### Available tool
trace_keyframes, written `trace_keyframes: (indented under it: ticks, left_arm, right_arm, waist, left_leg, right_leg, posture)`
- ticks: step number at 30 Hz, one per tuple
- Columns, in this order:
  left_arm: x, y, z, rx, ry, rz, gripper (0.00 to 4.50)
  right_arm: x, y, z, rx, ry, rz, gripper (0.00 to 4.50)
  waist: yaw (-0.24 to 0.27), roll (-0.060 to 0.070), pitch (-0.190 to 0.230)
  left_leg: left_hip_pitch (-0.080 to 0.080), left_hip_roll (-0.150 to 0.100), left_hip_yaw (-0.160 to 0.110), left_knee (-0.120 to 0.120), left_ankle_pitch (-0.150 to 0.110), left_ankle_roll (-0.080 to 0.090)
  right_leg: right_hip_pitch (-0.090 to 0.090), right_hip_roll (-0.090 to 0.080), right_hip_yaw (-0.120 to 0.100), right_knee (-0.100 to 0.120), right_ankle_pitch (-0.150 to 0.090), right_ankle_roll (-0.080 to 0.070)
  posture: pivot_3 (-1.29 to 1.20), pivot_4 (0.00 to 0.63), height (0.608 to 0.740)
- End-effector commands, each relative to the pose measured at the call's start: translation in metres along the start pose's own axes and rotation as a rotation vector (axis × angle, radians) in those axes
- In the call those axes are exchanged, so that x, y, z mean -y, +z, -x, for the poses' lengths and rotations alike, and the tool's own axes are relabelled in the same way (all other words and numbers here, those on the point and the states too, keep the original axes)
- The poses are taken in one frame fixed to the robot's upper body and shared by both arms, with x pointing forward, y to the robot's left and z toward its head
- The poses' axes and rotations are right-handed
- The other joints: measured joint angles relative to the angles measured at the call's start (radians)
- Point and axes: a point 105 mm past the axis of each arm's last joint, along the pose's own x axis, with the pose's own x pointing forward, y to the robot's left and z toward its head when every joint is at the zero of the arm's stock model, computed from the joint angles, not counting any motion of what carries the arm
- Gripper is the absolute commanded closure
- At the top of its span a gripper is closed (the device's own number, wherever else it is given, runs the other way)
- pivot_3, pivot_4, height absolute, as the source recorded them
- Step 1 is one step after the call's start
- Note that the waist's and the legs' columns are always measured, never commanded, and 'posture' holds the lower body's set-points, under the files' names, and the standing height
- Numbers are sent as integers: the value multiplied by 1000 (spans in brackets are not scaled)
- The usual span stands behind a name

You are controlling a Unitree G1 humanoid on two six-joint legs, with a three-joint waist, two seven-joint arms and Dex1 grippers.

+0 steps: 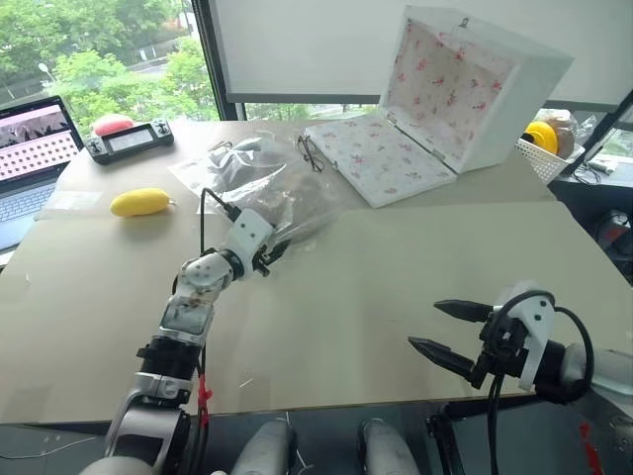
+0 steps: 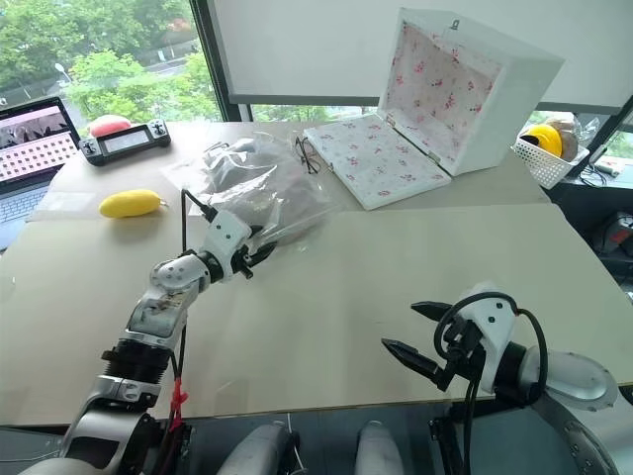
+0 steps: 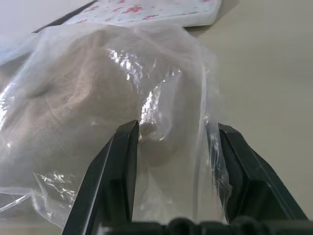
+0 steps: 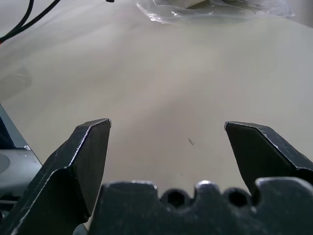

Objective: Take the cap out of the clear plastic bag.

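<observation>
The soft beige-tan fabric cap (image 3: 78, 98) is seen inside the clear crinkly plastic bag (image 2: 259, 188), lying on the counter (image 2: 396, 267) beside the white floral-lined box (image 2: 435, 99). The bag's near end is straddled by the half-parted left tool (image 3: 171, 147); film lies between its fingers. The right tool (image 1: 450, 332), spread wide and empty, is held well apart.

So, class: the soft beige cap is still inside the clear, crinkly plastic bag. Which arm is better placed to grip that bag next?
The left. The left gripper already straddles a fold of the clear plastic bag over the beige cap; the right gripper hangs open over bare table, well short.
</observation>
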Motion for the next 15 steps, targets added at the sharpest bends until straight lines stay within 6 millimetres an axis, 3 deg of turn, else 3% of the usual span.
trace_keyframes:
  ticks: [1, 12, 15]
  left_arm:
    - [15, 6, 12, 59, -176, -47, 2250]
    - [0, -19, 36, -66, -351, -65, 2250]
    - [-22, -26, 36, -121, -278, -84, 2250]
  right_arm:
    - [-1, 9, 2, 33, -2, 39, 0]
    - [-1, 7, 2, 30, -1, 34, 0]
    - [-1, 7, 2, 29, 0, 32, 0]
  waist:
    - [0, 0, 0]
    - [2, 0, 0]
    - [2, 0, 0]
  left_leg:
    - [0, 0, 0, 0, 0, 0]
    - [-1, 1, 0, 0, 0, 0]
    - [-1, 1, 0, 0, 0, 0]
  right_leg:
    - [0, 0, 0, 0, 0, 0]
    - [-1, 0, -1, 0, 0, -1]
    - [-1, 0, -1, 0, 0, -1]
  posture:
    - [0, 150, 740]
    - [0, 150, 740]
    - [0, 150, 740]
